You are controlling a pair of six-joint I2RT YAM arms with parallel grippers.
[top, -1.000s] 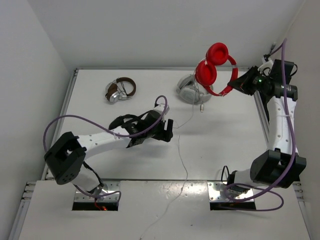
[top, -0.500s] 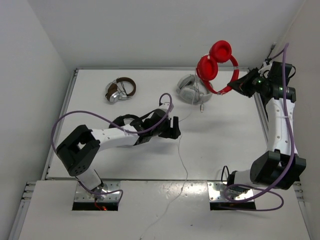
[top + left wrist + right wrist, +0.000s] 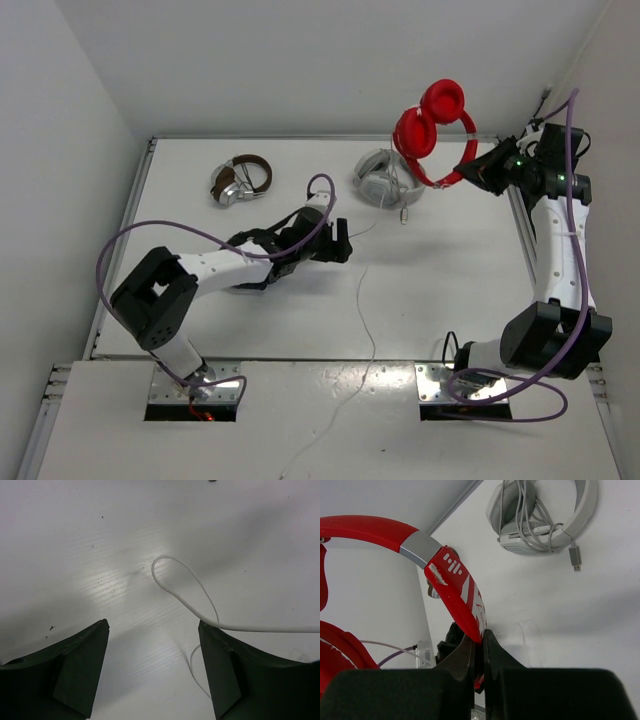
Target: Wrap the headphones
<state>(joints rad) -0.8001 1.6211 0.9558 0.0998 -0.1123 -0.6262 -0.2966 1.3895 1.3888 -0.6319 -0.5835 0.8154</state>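
The red headphones (image 3: pixel 428 125) hang in the air at the back right, earcups uppermost. My right gripper (image 3: pixel 466 172) is shut on their red headband (image 3: pixel 451 577); in the right wrist view the band is pinched between the two fingers of that gripper (image 3: pixel 480 639). Their thin white cable (image 3: pixel 359 300) trails down across the table towards the near edge. My left gripper (image 3: pixel 341 243) sits low over the table centre, open, nothing between its fingers. In the left wrist view a loop of the cable (image 3: pixel 172 577) lies just ahead of that gripper (image 3: pixel 152 624) and runs across the right finger (image 3: pixel 235 672).
A white and grey pair of headphones (image 3: pixel 380 180) with a wound cable and a plug (image 3: pixel 575 557) lies under the red pair. A brown and silver pair (image 3: pixel 240 180) lies at the back left. Walls close the table's left, back and right sides.
My left gripper has shifted a little towards the back of the table near the cable, still open. The right arm held the red headphones at about the same height.
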